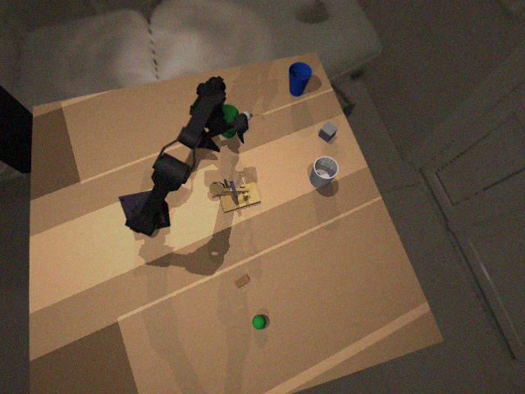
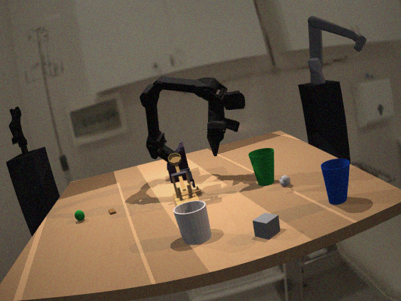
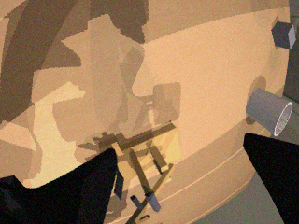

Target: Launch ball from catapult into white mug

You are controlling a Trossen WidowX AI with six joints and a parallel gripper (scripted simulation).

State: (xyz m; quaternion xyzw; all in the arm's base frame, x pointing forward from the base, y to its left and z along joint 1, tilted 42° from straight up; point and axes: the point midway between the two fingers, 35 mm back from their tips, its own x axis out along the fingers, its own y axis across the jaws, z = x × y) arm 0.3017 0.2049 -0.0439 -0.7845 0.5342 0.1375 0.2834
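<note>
Warm bands of light cross the wooden table (image 1: 296, 254) (image 2: 97, 253) in a dim room. Above it, the gripper (image 1: 230, 146) (image 2: 215, 153) (image 3: 183, 148) points down, fingers spread wide with nothing between them. Below and just beyond them sits the wooden catapult (image 1: 230, 206) (image 2: 183, 182) (image 3: 173, 142), its round cup (image 1: 216, 189) (image 2: 174, 158) raised. Farther out in front stands the white mug (image 1: 321, 179) (image 2: 194, 223) (image 3: 266, 109), upright; whether a ball lies inside, I cannot tell. Near it is a gray cube (image 1: 327, 132) (image 2: 265, 226) (image 3: 281, 35). To one side, a white ball (image 1: 247, 115) (image 2: 284, 180) lies close to a green tumbler (image 1: 229, 130) (image 2: 264, 167), with a blue tumbler (image 1: 297, 82) (image 2: 336, 182) beyond. Well across the table, a green ball (image 1: 258, 322) (image 2: 79, 215) rests near a small brown block (image 1: 242, 281) (image 2: 111, 211).
</note>
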